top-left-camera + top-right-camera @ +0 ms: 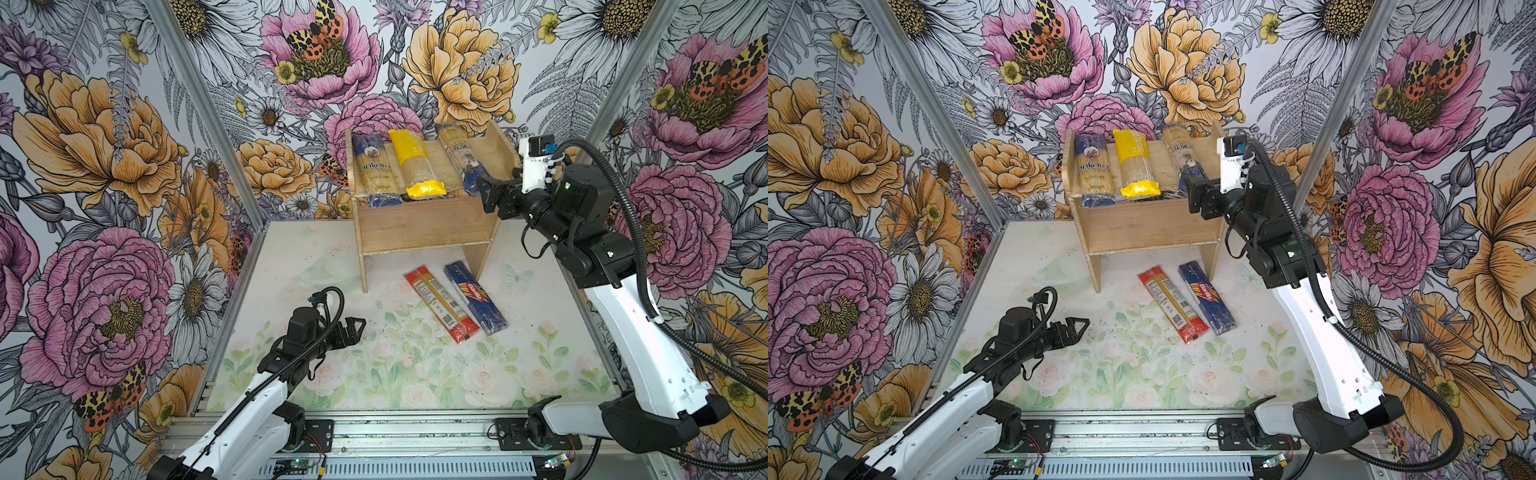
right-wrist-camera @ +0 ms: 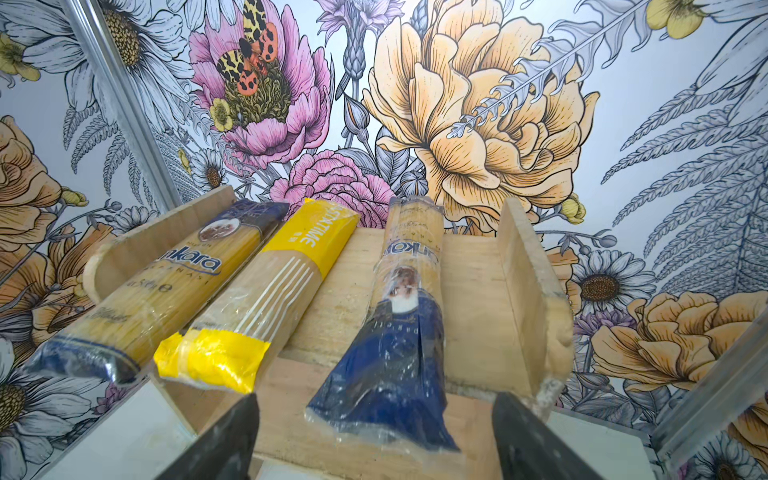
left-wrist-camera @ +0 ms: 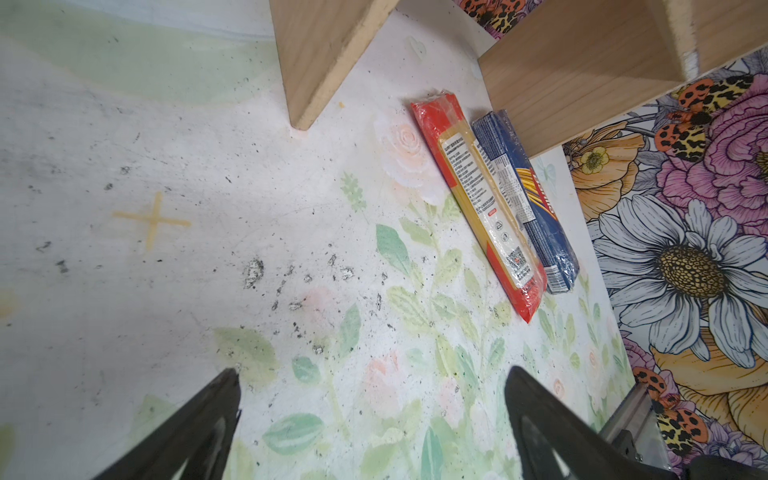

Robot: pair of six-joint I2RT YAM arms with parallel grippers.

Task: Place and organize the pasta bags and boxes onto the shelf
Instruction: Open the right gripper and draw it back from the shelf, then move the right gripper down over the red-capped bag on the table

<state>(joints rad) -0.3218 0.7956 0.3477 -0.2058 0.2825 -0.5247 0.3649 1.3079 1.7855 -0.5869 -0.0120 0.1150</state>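
1. Shelf (image 1: 424, 224): a light wooden rack with two tiers, upper centre in both top views, at the back of the table (image 1: 291, 257).
2. Stock on the top tier, left to right in the frame: "ankara" bag (image 1: 376, 170); yellow-ended bag (image 1: 415, 162) close beside it; slimmer blue-ended bag (image 1: 459, 160), set apart toward the right side panel. All three lie front to back, and their near ends reach past the tier's front edge.
3. Stock not yet shelved: red-ended pack (image 1: 440, 303) and dark blue "Barilla" pack (image 1: 476, 297). They lie flat on the table at frame centre, slanted, side by side with a narrow gap between them, just below the shelf's right leg.
4. Handling (a judgement, not a test): the packs are likely light. The film wrap is probably slick, and the dry strands inside make a stiff but brittle bundle. The crimped ends look limp, so the best hold is across the narrow width near mid-length.
5. Right gripper (image 1: 484, 194): at the right front corner of the top tier, its jaws stand wide and grip nothing. In the right wrist view the blue end of the slimmer bag lies between the two fingers and just ahead of them, with a clear gap on each side.
6. Left gripper (image 1: 357, 328): lower left of centre, low over the table, jaws spread wide and empty. The two loose packs lie well apart from it, to its right in the frame.
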